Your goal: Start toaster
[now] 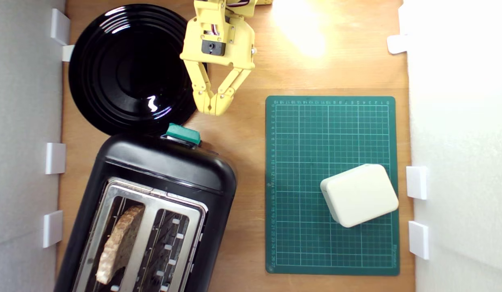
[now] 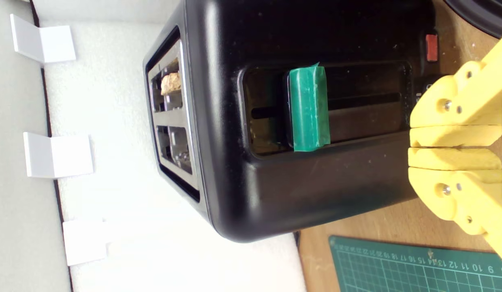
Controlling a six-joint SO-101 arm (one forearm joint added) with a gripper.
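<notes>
Both pictures are bright and sharp. A strong light makes a glowing white spot on the wooden surface [image 1: 303,32]. The black plate [image 1: 129,69] shines with small glints. Shadows are soft.

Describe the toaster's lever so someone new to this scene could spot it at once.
Find the big glossy black toaster at the exterior view's lower left. On its end wall facing the yellow pincer, a knob sits in a slotted recess. It is the only teal-green part on the black body.
</notes>
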